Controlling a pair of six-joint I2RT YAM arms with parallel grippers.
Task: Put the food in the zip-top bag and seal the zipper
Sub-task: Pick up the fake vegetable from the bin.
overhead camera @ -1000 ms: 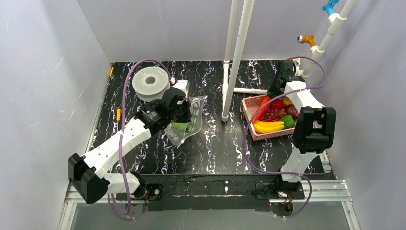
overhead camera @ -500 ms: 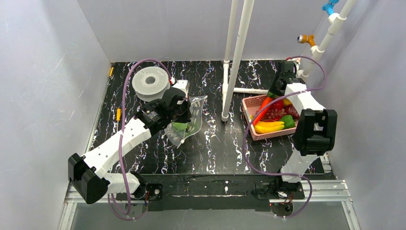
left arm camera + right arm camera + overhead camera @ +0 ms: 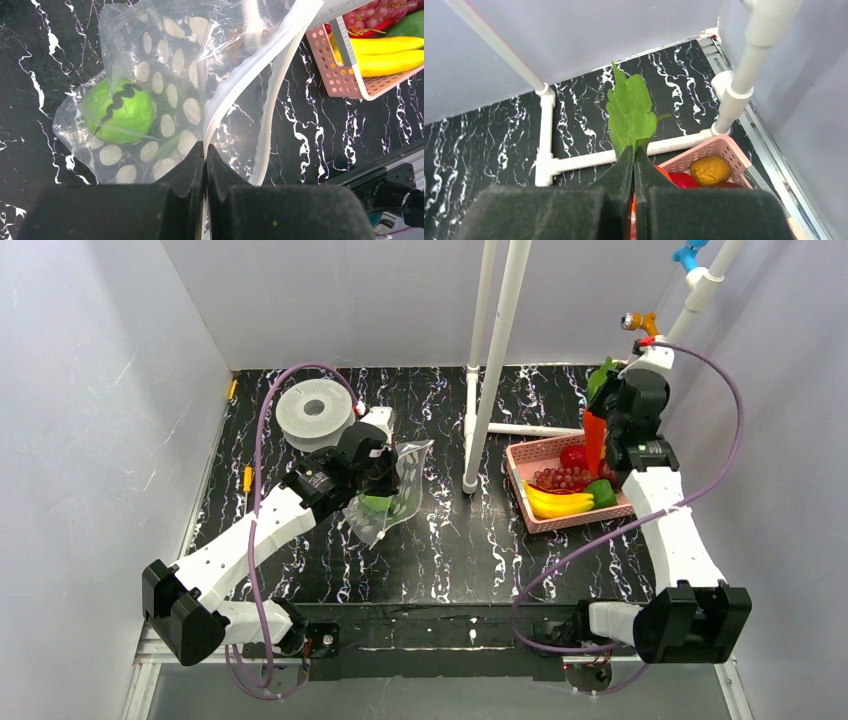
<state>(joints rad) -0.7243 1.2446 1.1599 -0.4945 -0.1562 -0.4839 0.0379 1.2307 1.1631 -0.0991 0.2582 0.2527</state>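
The left gripper (image 3: 205, 150) is clamped tight, jaws together on the mouth edge of the zip-top bag (image 3: 165, 60). It pinches right on the zipper (image 3: 250, 72), the whitish strip running up and away from the fingers. The bag is clear and crinkled, spotted with pale ovals, and it lies left of centre on the table. Its mouth gapes a little, with the second strip bowing off to the side. Down in the closed end sits a round green toy (image 3: 117, 111) with a black zigzag.

Over on the right, the right gripper (image 3: 634, 152) is pinched shut on the carrot (image 3: 593, 443) at its crown. The leaves (image 3: 631, 110) fan out past the fingertips, and the orange body is held over the far right corner of the pink basket (image 3: 570, 524). In the basket lie yellow bananas (image 3: 558, 504), purple grapes (image 3: 560, 478), a green pepper (image 3: 601, 492), a red piece (image 3: 573, 455) and a brownish-yellow lump (image 3: 710, 170).

The table (image 3: 450, 550) is black with white veins, and pale grey walls (image 3: 100, 390) close it in on three sides. Upright white pipes (image 3: 495, 360) stand between bag and basket. A grey-white spool (image 3: 315, 412) sits just behind the left gripper. The right wall runs close beside the basket, with a corner pipe (image 3: 744, 75) behind it. Bare marbled surface stretches from bag and basket toward the arm bases.
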